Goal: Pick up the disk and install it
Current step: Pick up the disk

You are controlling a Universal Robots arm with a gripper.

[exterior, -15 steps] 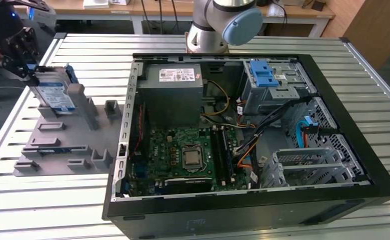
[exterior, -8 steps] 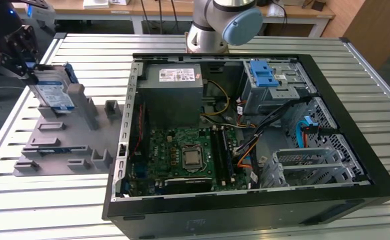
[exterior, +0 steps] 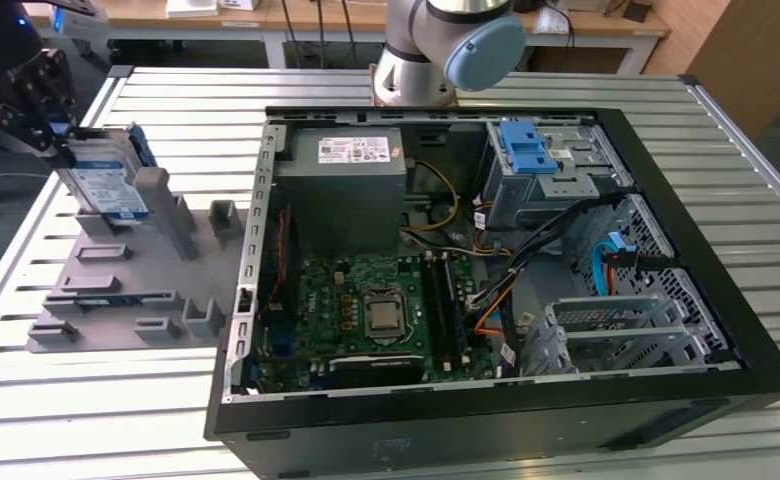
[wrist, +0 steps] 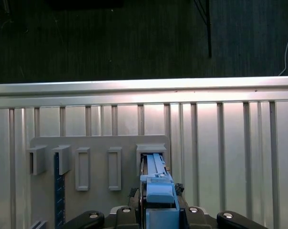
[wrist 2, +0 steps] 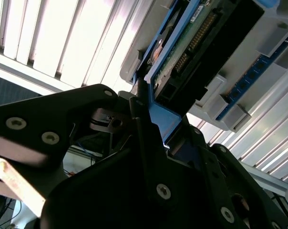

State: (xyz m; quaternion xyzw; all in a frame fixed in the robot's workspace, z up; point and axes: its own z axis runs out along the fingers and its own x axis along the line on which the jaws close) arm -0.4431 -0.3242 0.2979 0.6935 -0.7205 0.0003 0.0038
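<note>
The disk (exterior: 103, 180), a silver hard drive with a white-and-blue label and blue side rails, stands on edge at the back left corner of the grey slotted holder (exterior: 123, 300), at the exterior view's left. My black gripper (exterior: 59, 140) is at its upper end, shut on the disk. In the second wrist view the fingers (wrist 2: 139, 114) clamp the blue rail, with the disk's circuit-board side (wrist 2: 191, 43) stretching away. In the first wrist view the blue rail (wrist: 158, 183) sits between the fingers, over a slot of the holder (wrist: 87, 143).
An open black computer case (exterior: 750, 330) lies on the slatted metal table (exterior: 97, 420), to the holder's right. Inside are a grey power supply (exterior: 350, 160), a green motherboard (exterior: 377, 310), and a metal drive cage with a blue latch (exterior: 530, 150). The arm's base (exterior: 444, 50) stands behind the case.
</note>
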